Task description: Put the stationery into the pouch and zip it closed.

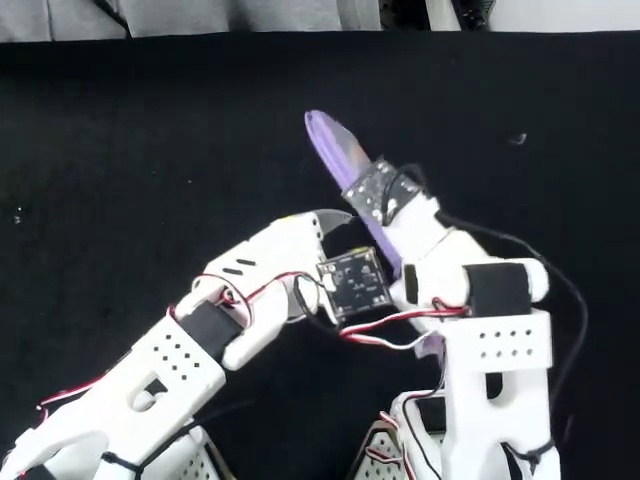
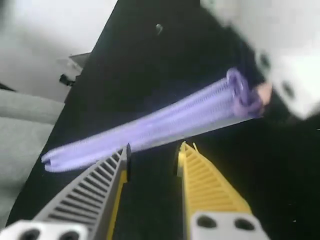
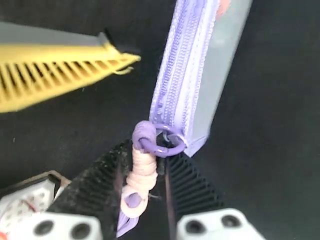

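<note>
The purple pouch (image 1: 333, 150) is held up above the black table, narrow and edge-up, with its zip (image 3: 182, 65) looking closed along the stretch I can see. The slider ring (image 3: 167, 142) sits at the pouch's near end. My right gripper (image 3: 149, 167) is shut on the pale pull cord (image 3: 142, 172) tied to that ring; from above it sits at the pouch's near end (image 1: 377, 190). My left gripper (image 2: 152, 152) is open just beside the pouch (image 2: 150, 125), its grey and yellow fingers apart with nothing between them. In the high view the left gripper (image 1: 335, 222) is to the pouch's left.
Black cloth (image 1: 120, 150) covers the table, with free room to the left, right and back. The table's far edge (image 1: 200, 35) runs along the back, with pale surfaces beyond it. Both arm bases and their cables (image 1: 570, 300) crowd the front centre.
</note>
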Controlling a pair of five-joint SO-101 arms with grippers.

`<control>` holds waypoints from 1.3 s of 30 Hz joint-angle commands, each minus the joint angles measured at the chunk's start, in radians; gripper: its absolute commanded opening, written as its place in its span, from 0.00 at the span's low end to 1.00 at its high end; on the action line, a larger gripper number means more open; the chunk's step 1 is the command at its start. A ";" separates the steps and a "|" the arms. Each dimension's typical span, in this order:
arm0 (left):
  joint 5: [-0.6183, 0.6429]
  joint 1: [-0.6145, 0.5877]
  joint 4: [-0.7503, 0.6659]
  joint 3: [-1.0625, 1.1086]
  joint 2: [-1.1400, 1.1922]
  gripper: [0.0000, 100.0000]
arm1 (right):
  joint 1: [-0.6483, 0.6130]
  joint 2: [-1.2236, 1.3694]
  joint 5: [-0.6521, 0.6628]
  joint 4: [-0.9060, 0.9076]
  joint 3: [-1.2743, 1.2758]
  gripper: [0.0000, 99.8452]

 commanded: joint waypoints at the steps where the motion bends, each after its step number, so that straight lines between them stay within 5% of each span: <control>1: 0.003 -0.041 -0.025 -0.050 0.002 0.17 | 0.002 0.002 -0.038 -0.006 -0.133 0.01; 11: 0.003 -0.073 -0.028 0.016 0.002 0.17 | 0.157 0.010 -0.043 -0.052 -0.394 0.01; 21: 0.003 -0.096 -0.224 0.134 0.002 0.17 | 0.292 0.012 -0.048 -0.331 -0.423 0.01; 26: 0.003 -0.096 -0.227 0.136 0.002 0.17 | 0.282 0.018 -0.051 -0.434 -0.390 0.01; 39: 0.003 -0.087 -0.226 0.139 0.002 0.17 | 0.132 0.044 -0.084 -0.338 -0.355 0.01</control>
